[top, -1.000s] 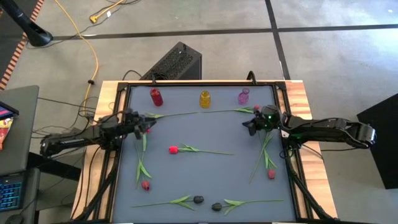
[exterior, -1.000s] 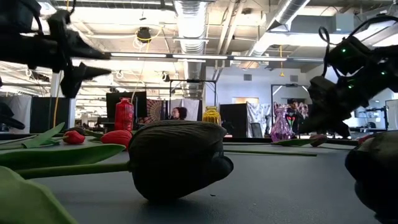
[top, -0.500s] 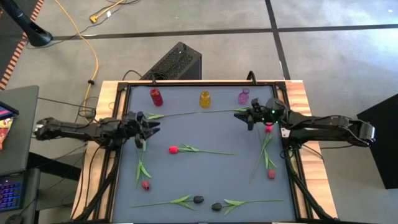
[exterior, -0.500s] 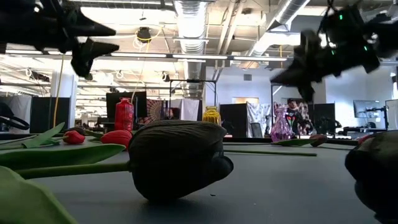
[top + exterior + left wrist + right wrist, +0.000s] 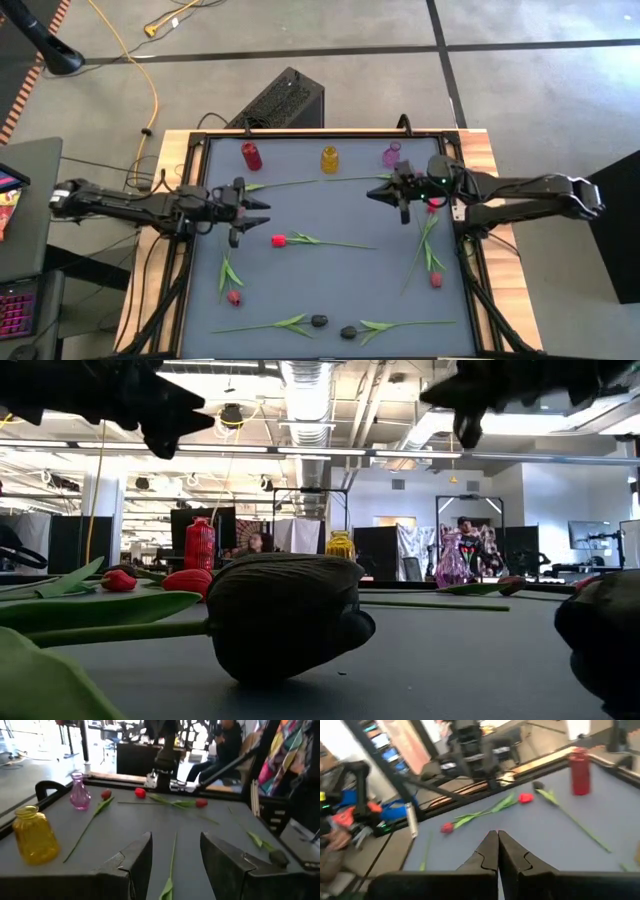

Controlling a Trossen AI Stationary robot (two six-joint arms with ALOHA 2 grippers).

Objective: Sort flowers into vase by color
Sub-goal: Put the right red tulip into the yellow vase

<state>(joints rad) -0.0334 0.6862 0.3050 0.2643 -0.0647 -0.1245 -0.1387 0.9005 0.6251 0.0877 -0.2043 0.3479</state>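
While both arms hung above the tabletop (image 5: pixel 330 215), held nothing. Left gripper (image 5: pixel 250 209), jaws apart, hovered just left of the red tulip (image 5: pixel 279 240) at the centre; right gripper (image 5: pixel 387 193), jaws pressed together, up right of it, below the purple vase (image 5: pixel 392 155). Other flowers lay scattered around that tulip.

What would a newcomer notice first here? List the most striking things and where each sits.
Three small vases line the far edge of the grey table: a red vase, a yellow vase and a pink vase. Long-stemmed tulips lie scattered flat, with a red tulip near the middle and a dark tulip at the near edge. The left gripper is open at the left side; the right gripper is shut near the pink vase.
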